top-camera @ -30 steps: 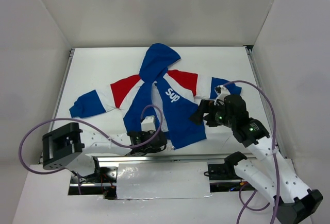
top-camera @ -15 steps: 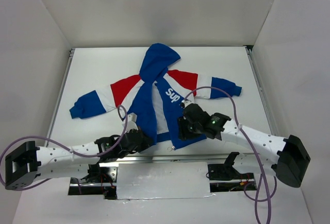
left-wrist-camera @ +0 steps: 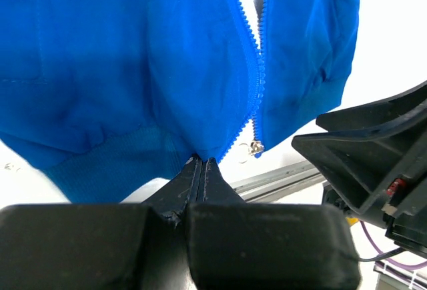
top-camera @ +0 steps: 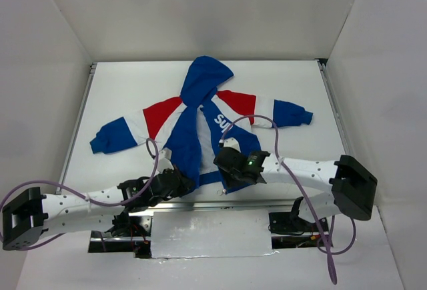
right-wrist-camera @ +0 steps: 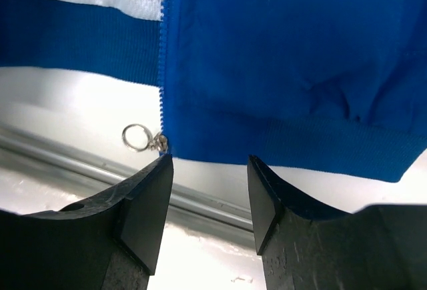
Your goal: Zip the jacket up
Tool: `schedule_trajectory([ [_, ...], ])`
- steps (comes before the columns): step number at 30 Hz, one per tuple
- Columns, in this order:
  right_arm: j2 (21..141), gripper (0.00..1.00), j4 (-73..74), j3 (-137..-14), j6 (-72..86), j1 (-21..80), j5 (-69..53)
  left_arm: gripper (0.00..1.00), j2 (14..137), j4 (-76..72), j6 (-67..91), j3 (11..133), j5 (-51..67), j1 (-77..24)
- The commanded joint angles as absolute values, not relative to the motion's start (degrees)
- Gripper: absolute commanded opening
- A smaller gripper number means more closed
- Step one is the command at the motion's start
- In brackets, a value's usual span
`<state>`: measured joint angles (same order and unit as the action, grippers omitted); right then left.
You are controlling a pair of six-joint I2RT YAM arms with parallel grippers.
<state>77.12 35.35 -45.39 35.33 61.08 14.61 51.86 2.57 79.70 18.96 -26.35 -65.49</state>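
Observation:
The blue jacket [top-camera: 200, 87] lies flat on the white table, hood at the far side, with its front open along the zip. My left gripper [top-camera: 179, 182] is at the bottom hem of the left panel. In the left wrist view it [left-wrist-camera: 201, 162] is shut, its tips pinching the jacket [left-wrist-camera: 133, 70] hem beside the zip teeth. The metal zip slider [left-wrist-camera: 255, 147] hangs at the bottom of the right panel. My right gripper [top-camera: 230, 170] is open at the right panel's hem. In the right wrist view it [right-wrist-camera: 210, 163] is empty just short of the jacket [right-wrist-camera: 287, 57], the ringed zip pull [right-wrist-camera: 137, 137] beside its left finger.
A metal rail [right-wrist-camera: 200, 203] runs along the table's near edge, just under the hem. White walls stand on three sides. Purple cables loop over both arms. A silver plate [top-camera: 210, 233] sits between the arm bases.
The right arm has swung in to the jacket's bottom hem. The right gripper moved left from beside the right sleeve to the zip's lower end. The left gripper stayed at the hem.

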Motion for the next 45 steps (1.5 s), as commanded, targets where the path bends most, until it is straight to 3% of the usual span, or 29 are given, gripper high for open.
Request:
schedule_trajectory([
  [1, 80.06, 0.56, 37.44, -48.51, 37.79, 62.40, 20.30, 0.00, 50.72, 3.60, 79.19, 19.78, -26.54, -65.04],
  [32, 88.15, 0.55, 31.11, -46.14, 40.86, 63.81, 16.44, 0.00, 49.83, 5.27, 76.82, 19.34, -25.75, -64.60],
  [45, 85.60, 0.55, 29.79, -44.91, 41.40, 63.81, 14.41, 0.00, 50.97, 3.43, 76.82, 18.72, -24.61, -64.34],
])
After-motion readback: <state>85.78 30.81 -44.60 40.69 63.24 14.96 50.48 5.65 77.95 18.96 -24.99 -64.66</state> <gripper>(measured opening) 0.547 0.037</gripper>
